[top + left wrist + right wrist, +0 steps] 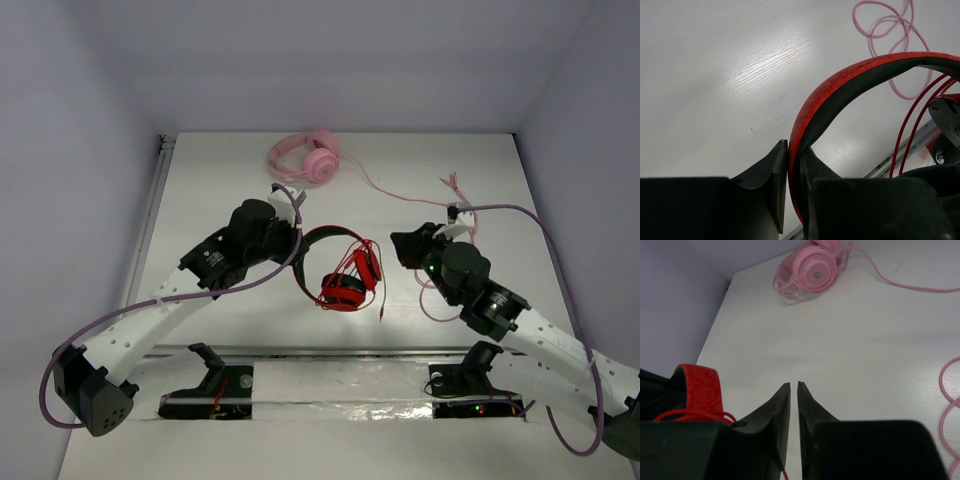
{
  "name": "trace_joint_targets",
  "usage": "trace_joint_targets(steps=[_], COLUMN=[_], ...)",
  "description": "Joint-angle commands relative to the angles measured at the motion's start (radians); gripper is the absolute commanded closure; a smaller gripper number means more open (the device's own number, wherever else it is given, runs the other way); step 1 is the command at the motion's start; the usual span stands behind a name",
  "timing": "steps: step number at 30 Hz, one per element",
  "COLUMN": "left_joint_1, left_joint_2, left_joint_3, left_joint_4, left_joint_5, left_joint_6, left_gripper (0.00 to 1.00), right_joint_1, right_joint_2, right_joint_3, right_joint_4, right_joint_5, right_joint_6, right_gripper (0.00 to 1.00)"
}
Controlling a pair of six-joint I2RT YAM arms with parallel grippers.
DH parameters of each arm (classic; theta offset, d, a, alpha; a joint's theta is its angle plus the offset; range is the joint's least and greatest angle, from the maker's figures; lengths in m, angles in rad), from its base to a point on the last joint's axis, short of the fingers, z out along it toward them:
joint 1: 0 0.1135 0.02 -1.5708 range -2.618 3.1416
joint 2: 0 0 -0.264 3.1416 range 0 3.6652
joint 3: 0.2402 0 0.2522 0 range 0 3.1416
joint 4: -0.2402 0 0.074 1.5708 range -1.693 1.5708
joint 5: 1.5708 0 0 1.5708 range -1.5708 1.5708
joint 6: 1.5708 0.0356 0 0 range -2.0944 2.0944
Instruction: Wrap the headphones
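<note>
Seen from above, the headphones (343, 288) are held up mid-frame above the worktop (220, 180). The red cable (366, 262) is looping several times over the ear cups while its tail is trailing loose toward the lower right, so the wrapping looks partly done. The pink headphones (310, 158) are lying at upper centre.

In the left wrist view, the left fingers (781, 172) are clamping tightly on the headband (850, 85).

In the right wrist view, the right fingers (786, 405) are standing almost together, with only a thin slit between them. I cannot tell whether they are pinching a strand, because the cable is cut off at the bottom edge.
</note>
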Motion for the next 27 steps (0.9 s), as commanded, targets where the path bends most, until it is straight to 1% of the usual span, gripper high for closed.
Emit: trace_joint_targets(steps=[1, 3, 5, 8, 9, 10, 14, 16, 17, 18, 21, 27], left_joint_1=[0.005, 0.005, 0.005, 0.005, 0.005, 0.005, 0.005, 0.005, 0.005, 0.005, 0.005, 0.005], left_joint_2=[-0.040, -0.040, -0.040, -0.043, -0.043, -0.046, -0.051, -0.052, -0.054, -0.052, -0.054, -0.068], left_joint_3=[0.033, 0.035, 0.036, 0.038, 0.039, 0.039, 0.047, 0.052, 0.055, 0.058, 0.061, 0.050], left_joint_4=[0.099, 0.104, 0.101, 0.101, 0.099, 0.101, 0.102, 0.102, 0.101, 0.099, 0.099, 0.110], left_joint_5=[0.019, 0.028, 0.030, 0.048, 0.048, 0.050, 0.059, 0.067, 0.071, 0.077, 0.091, 0.126], left_joint_6=[-0.040, -0.041, -0.043, -0.043, -0.043, -0.044, -0.049, -0.049, -0.051, -0.052, -0.054, -0.060], left_gripper=[1.00, 1.00, 1.00, 1.00, 1.00, 1.00, 1.00, 1.00, 1.00, 1.00, 1.00, 1.00], right_joint_1=[-0.005, -0.005, -0.005, -0.005, -0.005, -0.005, -0.005, -0.005, -0.005, -0.005, -0.005, -0.005], right_joint_2=[-0.019, -0.022, -0.031, -0.080, -0.097, -0.132, -0.154, -0.143, -0.130, -0.124, -0.111, -0.079], right_joint_3=[0.010, -0.007, -0.015, -0.030, -0.033, -0.047, -0.069, -0.073, -0.075, -0.075, -0.087, -0.087], right_joint_4=[0.079, 0.085, 0.074, 0.068, 0.070, 0.090, 0.096, 0.090, 0.093, 0.096, 0.117, 0.175], right_joint_5=[-0.115, -0.138, -0.103, -0.097, -0.106, -0.121, -0.178, -0.216, -0.269, -0.293, -0.313, -0.336], right_joint_6=[-0.058, -0.050, -0.033, -0.042, -0.048, -0.057, -0.113, -0.128, -0.133, -0.134, -0.133, -0.148], right_gripper=[0.86, 0.91, 0.91, 0.80, 0.74, 0.72, 0.67, 0.62, 0.60, 0.56, 0.48, 0.45])
